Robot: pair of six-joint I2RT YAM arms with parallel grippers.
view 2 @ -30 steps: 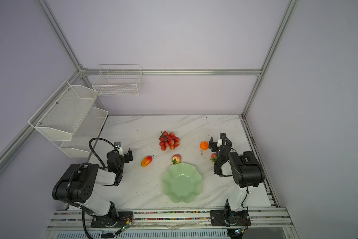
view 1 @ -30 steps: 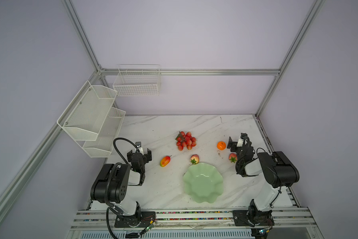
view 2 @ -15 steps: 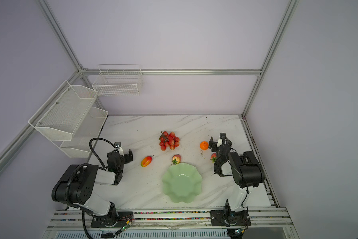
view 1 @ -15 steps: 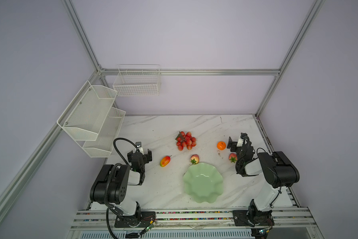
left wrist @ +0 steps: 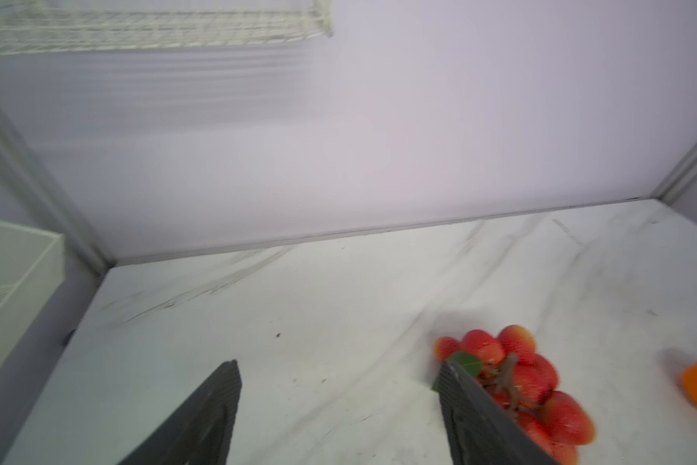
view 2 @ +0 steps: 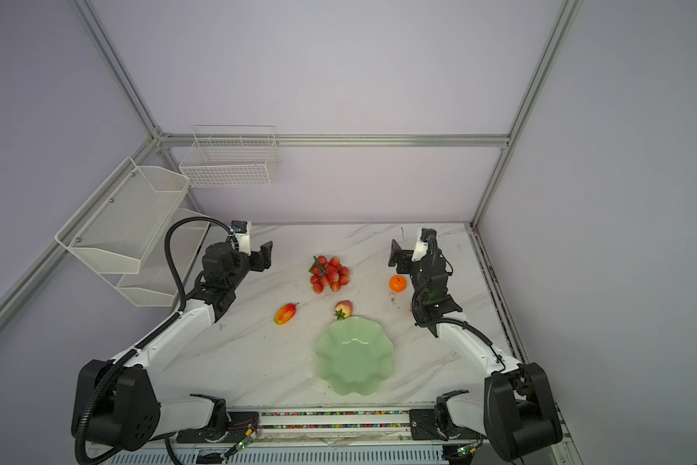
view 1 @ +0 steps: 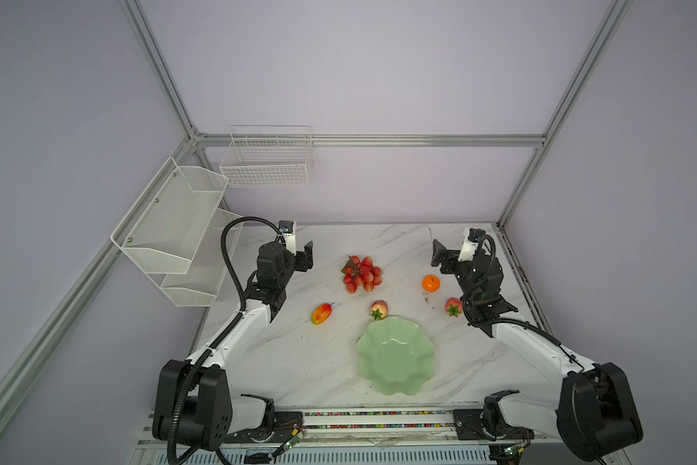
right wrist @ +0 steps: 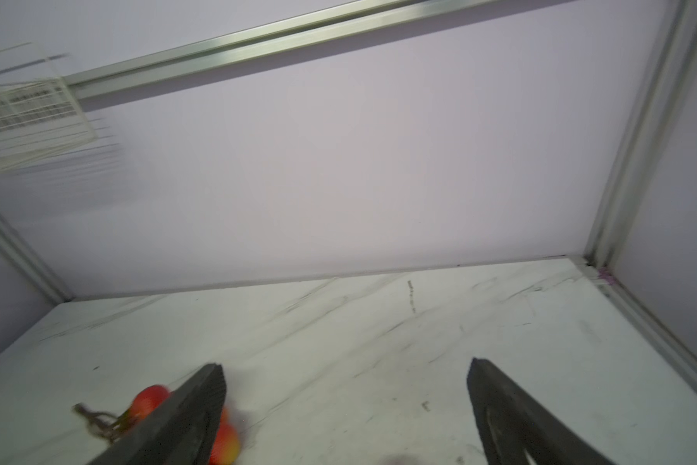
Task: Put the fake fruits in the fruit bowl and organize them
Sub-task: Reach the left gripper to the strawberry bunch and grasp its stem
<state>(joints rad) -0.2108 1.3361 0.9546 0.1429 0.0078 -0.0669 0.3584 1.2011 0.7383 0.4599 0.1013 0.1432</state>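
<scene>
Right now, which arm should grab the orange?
Right, probably. The right gripper, open, is the nearer one, though high above the bench; the left gripper is farther off, beyond the grapes.

- Pale lilac walls point(view 1: 379, 80) close in the cell, framed by aluminium rails point(view 1: 371, 140).
- A white, grey-veined bench point(view 1: 298, 362) runs ahead of the left gripper point(left wrist: 338, 364) to the back wall.
- A white wire basket point(view 1: 266, 161) hangs on that wall, high beyond the gripper.
- A two-tier white mesh shelf point(view 1: 169, 225) hangs on the side wall, outboard of it.
- The light is soft and even.
</scene>
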